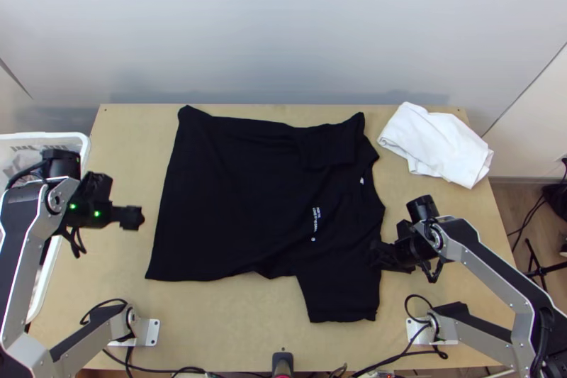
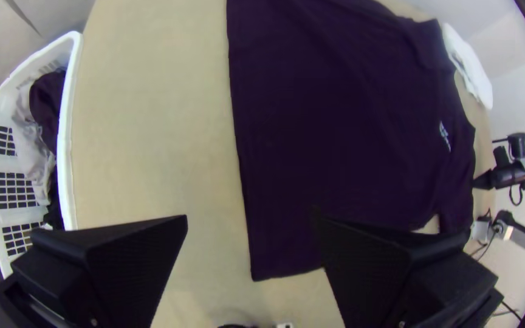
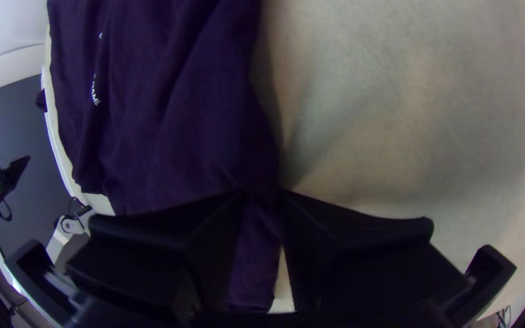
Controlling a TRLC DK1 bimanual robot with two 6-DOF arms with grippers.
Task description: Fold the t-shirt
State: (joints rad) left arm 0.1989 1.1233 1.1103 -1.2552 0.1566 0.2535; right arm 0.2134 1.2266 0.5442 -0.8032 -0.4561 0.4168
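- T-shirt [image 1: 227,201]: spread on counter [image 1: 227,328].
- Left gripper [image 1: 133,218]: beside hem; fingers spread wide.
- Right gripper [image 1: 377,254]: at shoulder; fingers narrowly apart, shirt cloth between; cannot tell if touching.

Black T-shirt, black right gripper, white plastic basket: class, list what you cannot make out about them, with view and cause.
- Black T-shirt: underside; top view, hidden by its upper layer.
- Right gripper: whether it grips cloth; right wrist view, black against dark.
- White plastic basket: left side; top view, cut off by view's edge.
- Basket's floor: left wrist view, hidden by grey and dark clothes.
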